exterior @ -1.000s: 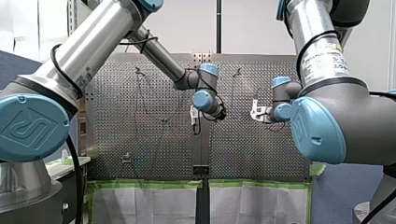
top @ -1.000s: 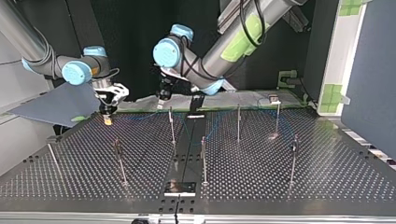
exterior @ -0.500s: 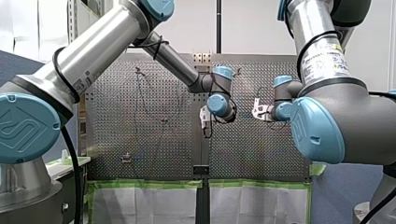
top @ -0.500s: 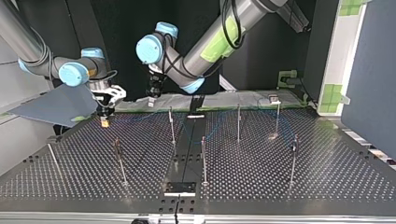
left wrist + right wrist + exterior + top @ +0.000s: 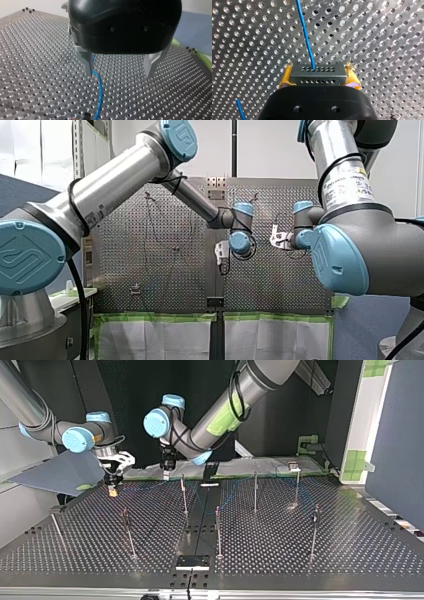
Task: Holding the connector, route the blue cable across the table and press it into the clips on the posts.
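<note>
Blue cable and connector, one each

connector sits in my right gripper, my left gripper seemingly near a post.

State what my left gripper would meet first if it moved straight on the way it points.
Probably the blue cable, which runs just beside one finger of the open left gripper; otherwise the perforated table beneath. Depth is unclear.

My right gripper is hiding most of its pads and the bottom of the connector. The cable is running off the left wrist view's edge, and the clips are looking too tiny to read.
</note>
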